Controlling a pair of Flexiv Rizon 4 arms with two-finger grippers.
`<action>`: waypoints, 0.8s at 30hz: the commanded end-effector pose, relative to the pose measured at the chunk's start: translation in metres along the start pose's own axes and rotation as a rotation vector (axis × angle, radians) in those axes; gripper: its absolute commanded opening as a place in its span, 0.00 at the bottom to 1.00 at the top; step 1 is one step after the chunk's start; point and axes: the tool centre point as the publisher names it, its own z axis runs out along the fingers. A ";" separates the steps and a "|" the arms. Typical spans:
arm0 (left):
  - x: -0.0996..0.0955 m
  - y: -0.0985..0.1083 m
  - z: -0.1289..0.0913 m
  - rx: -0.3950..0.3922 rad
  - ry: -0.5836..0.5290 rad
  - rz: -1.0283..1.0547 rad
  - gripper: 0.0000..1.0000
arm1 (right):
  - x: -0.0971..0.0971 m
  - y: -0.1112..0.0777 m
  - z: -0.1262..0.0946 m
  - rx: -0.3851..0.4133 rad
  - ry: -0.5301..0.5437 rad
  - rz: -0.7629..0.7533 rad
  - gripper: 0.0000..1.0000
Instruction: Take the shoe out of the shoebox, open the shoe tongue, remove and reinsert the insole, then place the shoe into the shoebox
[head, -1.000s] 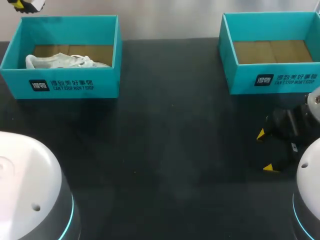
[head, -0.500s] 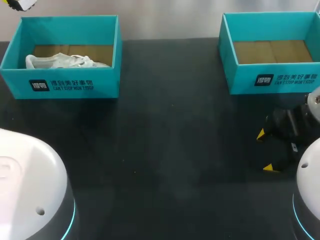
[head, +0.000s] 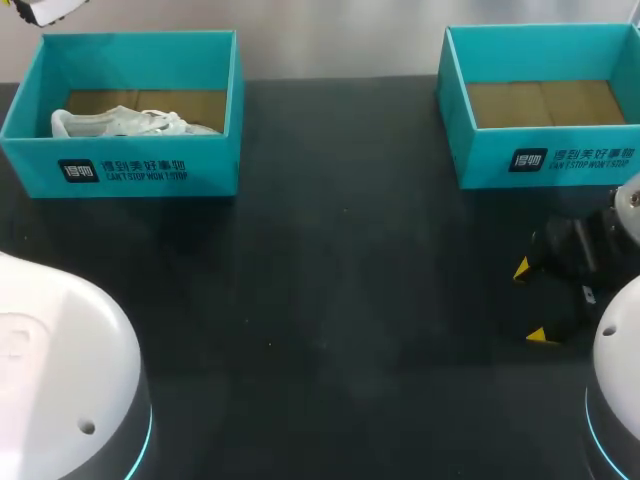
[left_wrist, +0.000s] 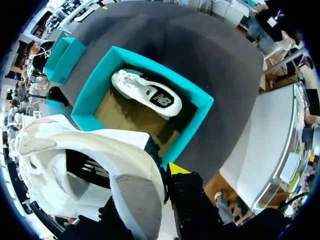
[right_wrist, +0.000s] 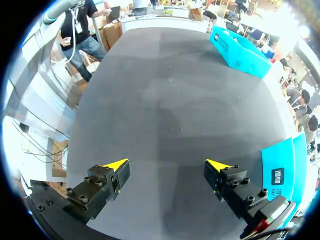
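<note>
"Left wrist view first: what is the left hand (left_wrist: 162, 175) holding?"

"It is gripping a white sneaker (left_wrist: 100, 155), which is hanging right beside the camera. One yellow fingertip (left_wrist: 177, 169) is pressing against the sneaker's side, and the other is hiding behind it."

"What is lying beyond the hand?"

"A teal shoebox (left_wrist: 195, 130) is sitting well below it on the dark surface (left_wrist: 210, 50). A second white sneaker (left_wrist: 145, 92) with a black logo is lying inside, on the brown cardboard floor (left_wrist: 120, 112). A second shoebox (left_wrist: 62, 60), also teal, is standing farther off."

"Is the head view agreeing?"

"Yes. The left hand is showing only at the far left corner, beyond the left box. That box is holding the second sneaker close to its front wall, and the right box is showing only its cardboard floor."

"And where is the right hand (right_wrist: 167, 165)?"

"It is hovering low over the surface, near the front of the right box and apart from it. Its fingers are spreading wide and gripping nothing."
</note>
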 end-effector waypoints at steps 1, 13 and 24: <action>0.002 0.005 0.001 -0.054 0.018 0.097 0.00 | 0.001 0.001 0.000 0.004 -0.002 0.000 1.00; 0.019 0.011 0.021 -0.098 0.115 0.365 0.00 | 0.001 0.001 0.000 0.004 -0.002 0.000 1.00; 0.023 0.002 0.044 -0.056 0.148 0.454 0.00 | 0.001 0.001 0.000 0.004 -0.002 0.000 1.00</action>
